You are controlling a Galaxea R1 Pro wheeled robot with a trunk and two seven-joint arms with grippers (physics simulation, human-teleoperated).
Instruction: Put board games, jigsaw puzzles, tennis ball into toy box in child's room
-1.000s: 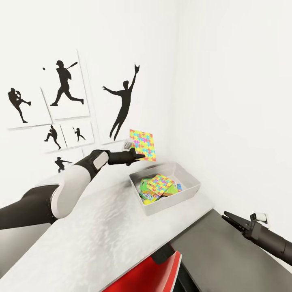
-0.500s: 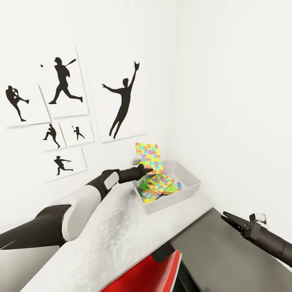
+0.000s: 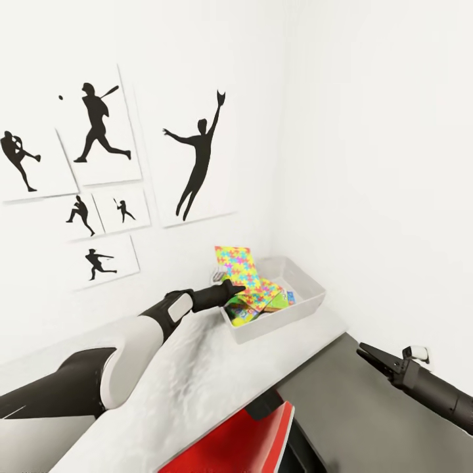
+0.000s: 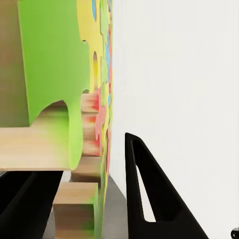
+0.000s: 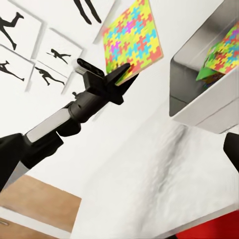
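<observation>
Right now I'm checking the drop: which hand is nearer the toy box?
Left. The left hand holds a puzzle at the toy box's near rim; the right hand is off to its right, apart.

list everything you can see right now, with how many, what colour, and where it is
jigsaw puzzle: one held, multicolour, tilted upright over the toy box's near-wall edge, in the left gripper
second jigsaw puzzle: one, multicolour, lying in the toy box on the game boxes
game boxes: green-edged and blue, partly hidden, count unclear, in the toy box
toy box: one, pale grey, on the table in the corner
table: one, pale grey-white
cabinet: one, dark grey, lower, beside the table
silhouette prints: six, black on white, on the wall
red object: one, below the table edge
left gripper: black, shut on the puzzle
right gripper: black, over the cabinet
</observation>
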